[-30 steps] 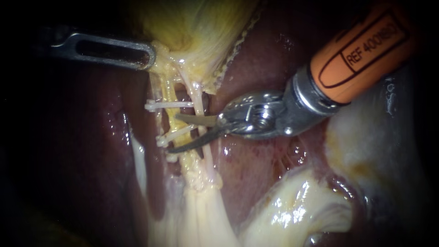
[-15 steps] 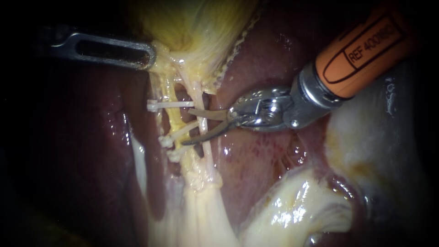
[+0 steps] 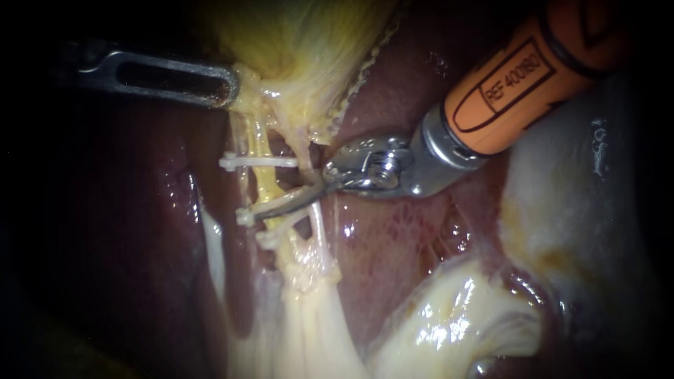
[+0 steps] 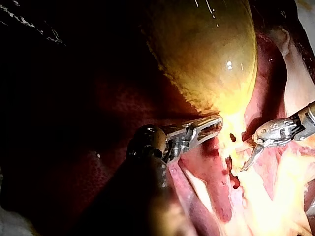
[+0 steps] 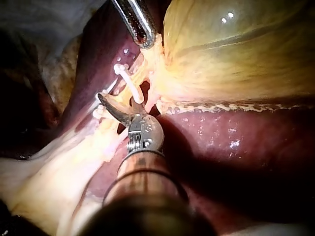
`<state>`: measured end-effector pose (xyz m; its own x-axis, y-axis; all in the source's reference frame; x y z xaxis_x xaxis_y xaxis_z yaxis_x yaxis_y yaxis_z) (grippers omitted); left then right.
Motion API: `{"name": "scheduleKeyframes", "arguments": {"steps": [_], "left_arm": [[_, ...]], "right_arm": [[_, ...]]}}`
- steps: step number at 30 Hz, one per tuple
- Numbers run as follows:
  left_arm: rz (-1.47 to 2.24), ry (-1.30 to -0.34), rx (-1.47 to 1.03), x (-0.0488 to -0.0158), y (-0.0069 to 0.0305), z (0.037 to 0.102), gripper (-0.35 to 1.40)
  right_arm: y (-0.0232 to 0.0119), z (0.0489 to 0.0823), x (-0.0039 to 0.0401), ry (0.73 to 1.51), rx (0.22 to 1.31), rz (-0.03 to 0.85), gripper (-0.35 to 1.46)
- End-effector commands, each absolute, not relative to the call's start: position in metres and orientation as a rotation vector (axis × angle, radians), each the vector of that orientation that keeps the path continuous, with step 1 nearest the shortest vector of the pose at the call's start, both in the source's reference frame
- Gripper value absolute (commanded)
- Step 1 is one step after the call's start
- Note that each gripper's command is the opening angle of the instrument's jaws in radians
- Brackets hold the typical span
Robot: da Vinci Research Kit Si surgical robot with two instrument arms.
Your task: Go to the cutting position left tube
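Nearest, right instrument (image 3: 284,200) sits with blades parted among the white clips (image 3: 256,161), lower blade lying along the middle clip across the left tube (image 3: 260,184), which runs yellowish beside the liver (image 3: 393,253), and farther back left instrument (image 3: 226,85) jaws pinch the gallbladder (image 3: 309,42) neck.

The right instrument (image 3: 288,200) has an orange sleeve with black outlined lettering, a silver collar and a shiny steel wrist with a round pivot screw. The left instrument (image 3: 228,88) is dull grey metal with a long slot.
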<state>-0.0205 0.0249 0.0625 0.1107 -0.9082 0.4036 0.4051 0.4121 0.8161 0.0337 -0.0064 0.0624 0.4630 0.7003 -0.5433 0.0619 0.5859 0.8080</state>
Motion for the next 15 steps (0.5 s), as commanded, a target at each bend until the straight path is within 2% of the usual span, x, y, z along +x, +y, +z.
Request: {"name": "scheduleKeyframes", "arguments": {"steps": [1, 7, 15], "left_arm": [[-1.053, -1.051, 0.595, -0.0205, 0.0249, 0.0625, -0.35], [-1.053, -1.051, 0.595, -0.0205, 0.0249, 0.0625, -0.35], [-1.053, -1.051, 0.595, -0.0205, 0.0249, 0.0625, -0.35]], "right_arm": [[-0.0064, 0.0624, 0.0338, 1.05, 0.901, 0.462, 1.03], [-0.0062, 0.0625, 0.0353, 1.13, 0.965, 0.456, 1.0], [-0.0065, 0.0625, 0.0376, 1.15, 0.958, 0.474, 1.0]]}}
